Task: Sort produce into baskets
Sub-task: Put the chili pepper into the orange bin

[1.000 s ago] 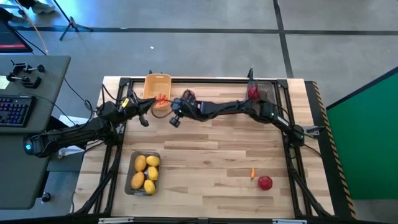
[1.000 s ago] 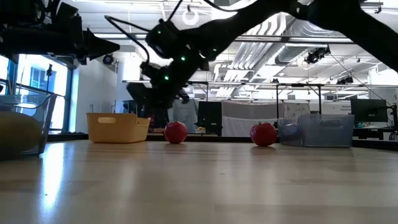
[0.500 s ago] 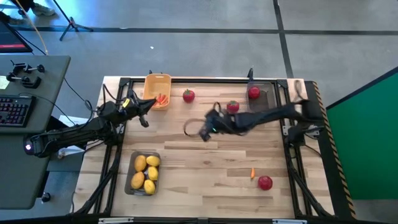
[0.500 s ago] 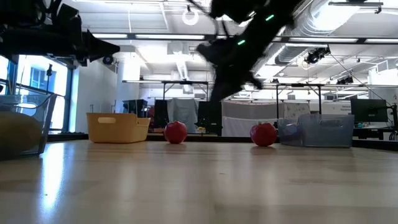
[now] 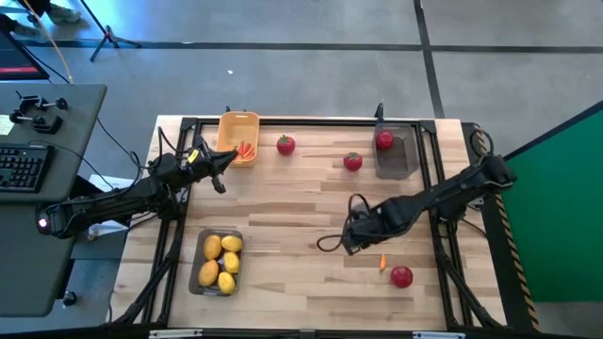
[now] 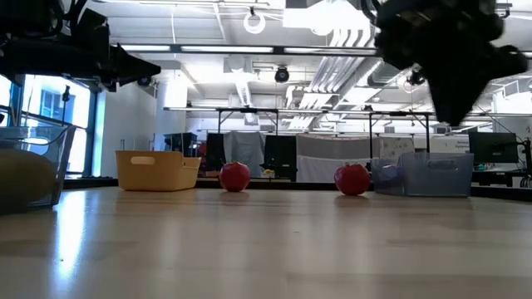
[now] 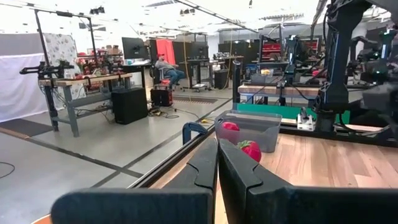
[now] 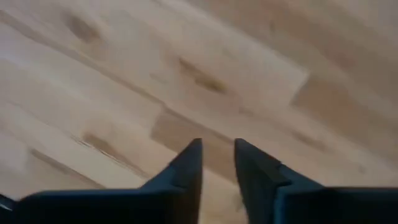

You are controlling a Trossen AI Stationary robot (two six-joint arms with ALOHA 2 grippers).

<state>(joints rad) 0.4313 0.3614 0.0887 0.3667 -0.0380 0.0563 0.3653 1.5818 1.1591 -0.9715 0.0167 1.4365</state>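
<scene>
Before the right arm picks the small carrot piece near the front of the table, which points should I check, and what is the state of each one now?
1. Right tool near the carrot piece: ok, it is close beside it, not yet over it.
2. Right tool empty: ok, its wrist view shows only bare wood between the fingers.
3. Fingers parted enough for the carrot piece: cannot tell, only a narrow gap shows.
4. Red fruit apart from the carrot piece: not ok, it lies right next to it.
5. Yellow-orange basket reachable: ok, it already holds orange pieces.
6. Left tool out of the way: ok, it is shut beside that basket.
</scene>
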